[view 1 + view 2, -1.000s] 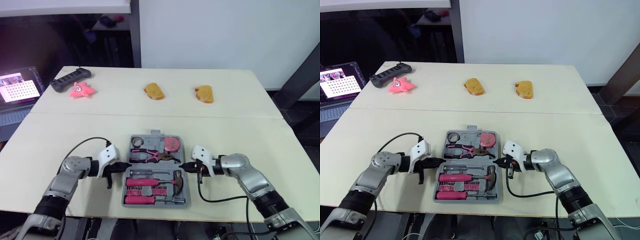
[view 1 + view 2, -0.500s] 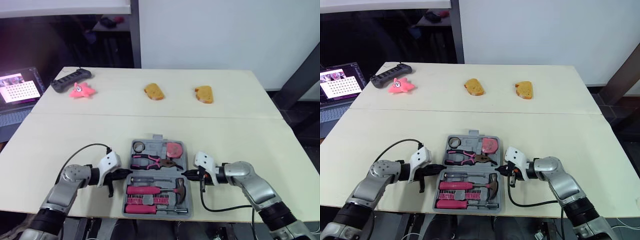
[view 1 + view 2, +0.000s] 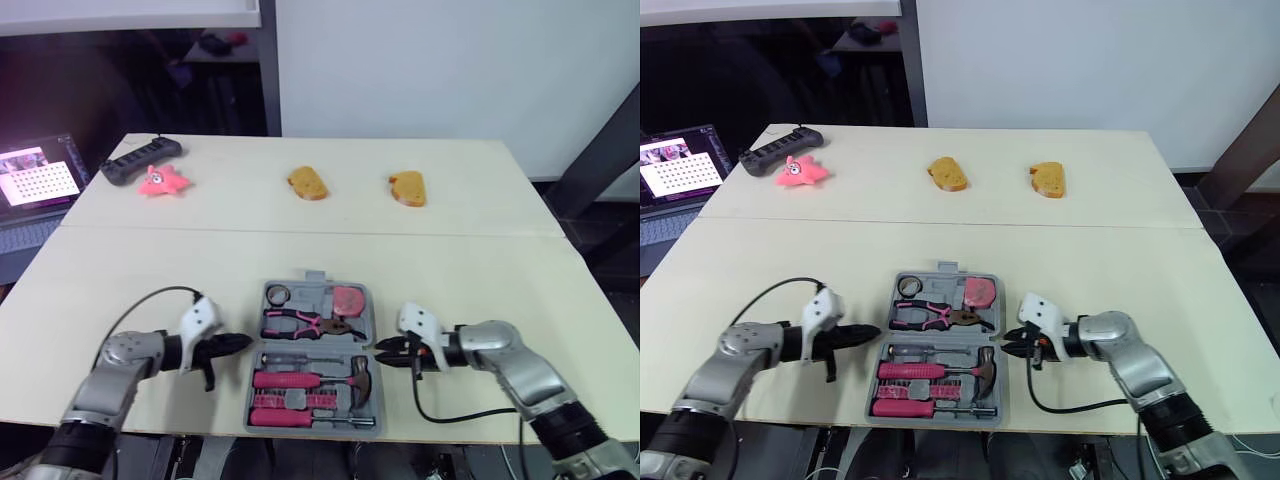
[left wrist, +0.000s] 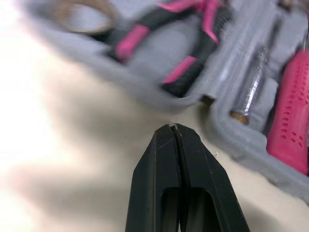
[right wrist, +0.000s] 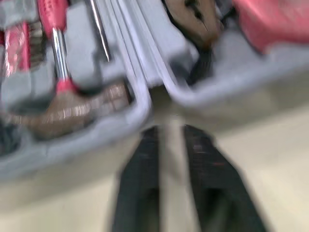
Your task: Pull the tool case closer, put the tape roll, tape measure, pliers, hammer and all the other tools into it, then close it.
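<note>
The open case lies low at centre near the desk front edge, between the left tool, pinched shut and empty, and the right tool, narrowly parted and empty, so folding it carelessly may push it off.

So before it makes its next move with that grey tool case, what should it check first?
1. tool case near the table's front edge, between both arms: ok.
2. tape roll, tape measure, pliers and hammer lying inside: ok.
3. Case closed: not ok, it lies open flat.
4. left end effector free: ok, shut on nothing, apart from the case.
5. right end effector free: ok, open, empty, close beside the case's edge.
</note>
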Motion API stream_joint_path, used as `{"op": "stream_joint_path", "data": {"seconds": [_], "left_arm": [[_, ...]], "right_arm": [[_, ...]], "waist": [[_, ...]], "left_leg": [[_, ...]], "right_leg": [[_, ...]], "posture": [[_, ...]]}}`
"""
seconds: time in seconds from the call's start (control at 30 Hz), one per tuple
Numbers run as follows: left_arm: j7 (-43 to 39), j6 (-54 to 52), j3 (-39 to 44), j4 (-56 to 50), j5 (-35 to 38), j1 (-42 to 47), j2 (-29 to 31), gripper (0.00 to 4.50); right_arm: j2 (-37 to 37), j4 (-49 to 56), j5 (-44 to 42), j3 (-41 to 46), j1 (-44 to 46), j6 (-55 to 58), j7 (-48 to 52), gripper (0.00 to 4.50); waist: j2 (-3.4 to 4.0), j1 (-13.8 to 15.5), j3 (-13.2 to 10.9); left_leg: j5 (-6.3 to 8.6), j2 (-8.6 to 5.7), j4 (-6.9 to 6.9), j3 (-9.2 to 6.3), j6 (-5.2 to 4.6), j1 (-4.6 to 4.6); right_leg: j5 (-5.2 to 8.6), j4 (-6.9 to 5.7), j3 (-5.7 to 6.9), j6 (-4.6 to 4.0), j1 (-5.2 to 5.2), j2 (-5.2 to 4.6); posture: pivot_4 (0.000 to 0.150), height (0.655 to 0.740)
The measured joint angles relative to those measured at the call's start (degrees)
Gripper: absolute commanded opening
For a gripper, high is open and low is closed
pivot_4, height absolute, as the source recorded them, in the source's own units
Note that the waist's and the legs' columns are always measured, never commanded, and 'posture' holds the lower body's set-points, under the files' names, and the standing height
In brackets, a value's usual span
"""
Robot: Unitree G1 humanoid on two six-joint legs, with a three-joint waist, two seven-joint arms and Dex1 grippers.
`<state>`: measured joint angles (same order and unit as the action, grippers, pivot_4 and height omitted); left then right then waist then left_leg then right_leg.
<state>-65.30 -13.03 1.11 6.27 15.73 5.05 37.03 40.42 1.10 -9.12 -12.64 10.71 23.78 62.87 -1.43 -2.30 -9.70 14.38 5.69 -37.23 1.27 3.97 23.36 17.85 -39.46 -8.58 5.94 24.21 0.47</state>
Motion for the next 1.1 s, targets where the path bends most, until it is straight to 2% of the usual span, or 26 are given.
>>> {"op": "stream_joint_path", "data": {"seconds": [0.13,0.17,0.3,0.47,0.57,0.63,0.9,1.1], "left_arm": [[-3.08,-5.48,2.40,-7.94,8.69,-1.36,0.21,0.00],[-3.74,-6.66,1.95,-11.08,9.98,-2.04,0.44,0.00],[-5.27,-10.15,-2.77,-18.36,11.83,-4.45,0.95,0.00],[-4.65,-8.87,-10.69,-19.73,7.50,-6.46,0.40,0.00],[-2.79,-8.44,-14.13,-19.64,5.65,-6.88,-1.66,0.00],[-1.94,-8.35,-14.66,-19.59,4.72,-7.30,-1.43,0.00],[0.06,-7.75,-15.82,-17.06,1.79,-7.05,-0.68,0.00],[1.83,-6.93,-17.81,-18.45,-0.43,-7.40,-0.48,0.00]], "right_arm": [[1.27,1.52,-4.43,5.34,-0.64,5.21,0.15,4.36],[0.92,2.21,-6.18,6.70,-0.41,7.09,-0.18,4.47],[-1.01,3.78,-11.29,10.02,1.86,15.66,-3.09,4.47],[-7.14,3.32,-18.20,12.54,6.00,29.27,-8.68,4.47],[-13.91,-3.27,-18.84,16.47,10.95,34.25,-17.65,4.47],[-15.16,-6.09,-19.40,17.79,12.08,37.04,-20.39,4.47],[-22.65,-16.43,-21.85,22.14,17.64,39.61,-24.61,4.47],[-27.37,-23.46,-22.72,22.40,21.60,38.99,-24.30,4.47]], "waist": [[-0.02,-0.03,-0.01],[-0.02,-0.13,-0.01],[-0.01,-0.63,-0.01],[-0.01,-0.47,-0.01],[-0.01,-0.41,-0.01],[-0.01,-0.08,-0.01],[0.02,-1.93,0.02],[0.22,-2.20,0.15]], "left_leg": [[0.00,0.00,0.00,0.00,0.00,0.03],[0.00,0.00,0.01,-0.01,0.00,0.02],[0.00,0.01,0.04,-0.03,0.00,-0.03],[0.00,0.00,0.02,-0.04,0.00,0.00],[0.00,0.00,0.00,-0.03,0.00,0.01],[0.00,0.00,0.04,-0.04,0.00,0.04],[0.00,0.02,0.08,-0.05,-0.01,-0.04],[0.00,0.02,0.12,-0.05,-0.01,-0.08]], "right_leg": [[0.00,0.02,0.00,0.00,-0.01,-0.01],[0.00,0.02,0.00,0.01,-0.01,-0.01],[-0.01,0.01,-0.02,0.01,-0.01,0.04],[0.00,0.03,-0.05,0.00,0.00,0.04],[-0.01,0.04,-0.06,-0.02,0.01,0.04],[0.00,0.04,-0.02,-0.01,0.03,0.04],[-0.02,0.01,-0.06,-0.01,0.01,0.11],[-0.02,0.01,-0.07,0.00,-0.02,0.11]], "posture": [[0.150,0.7150],[0.150,0.7150],[0.150,0.7150],[0.150,0.7150],[0.150,0.7150],[0.150,0.7150],[0.150,0.7150],[0.150,0.7150]]}}
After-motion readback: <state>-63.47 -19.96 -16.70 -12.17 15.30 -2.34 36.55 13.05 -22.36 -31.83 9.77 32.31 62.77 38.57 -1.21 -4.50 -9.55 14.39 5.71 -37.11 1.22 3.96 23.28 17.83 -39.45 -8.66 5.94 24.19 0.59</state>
